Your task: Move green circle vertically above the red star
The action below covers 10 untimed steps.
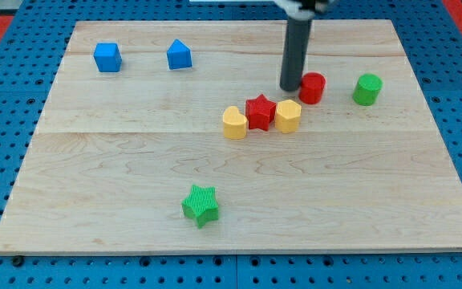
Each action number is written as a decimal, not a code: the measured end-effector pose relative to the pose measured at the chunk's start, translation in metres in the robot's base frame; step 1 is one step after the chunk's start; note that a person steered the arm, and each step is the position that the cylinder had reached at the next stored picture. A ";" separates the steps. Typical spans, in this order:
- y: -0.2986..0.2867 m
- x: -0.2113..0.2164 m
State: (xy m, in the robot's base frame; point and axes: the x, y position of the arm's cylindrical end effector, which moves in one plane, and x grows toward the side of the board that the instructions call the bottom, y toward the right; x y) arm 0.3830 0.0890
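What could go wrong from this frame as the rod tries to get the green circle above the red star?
1. My tip sits beside the red cylinder, which lies between it and the green circle; a direct sweep would likely shove the cylinder first.
2. The red star is wedged between the yellow heart and yellow hexagon, just below the tip; a stray pass could shift the reference.
3. Pushing the circle leftward could carry the cylinder along.

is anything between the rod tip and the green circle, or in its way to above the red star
Yes. The red cylinder sits just to the view's right of my tip, between it and the green circle, and on the circle's way to above the red star.
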 end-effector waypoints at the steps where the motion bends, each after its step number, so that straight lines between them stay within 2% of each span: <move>1: 0.037 0.051; 2: 0.110 0.047; 3: 0.135 0.003; 4: 0.134 -0.052; 5: 0.111 -0.081; 6: 0.073 -0.086; 7: 0.046 -0.079; 8: 0.058 -0.048; 9: 0.009 -0.056; 10: 0.002 -0.080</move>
State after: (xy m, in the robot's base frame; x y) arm 0.3030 0.0914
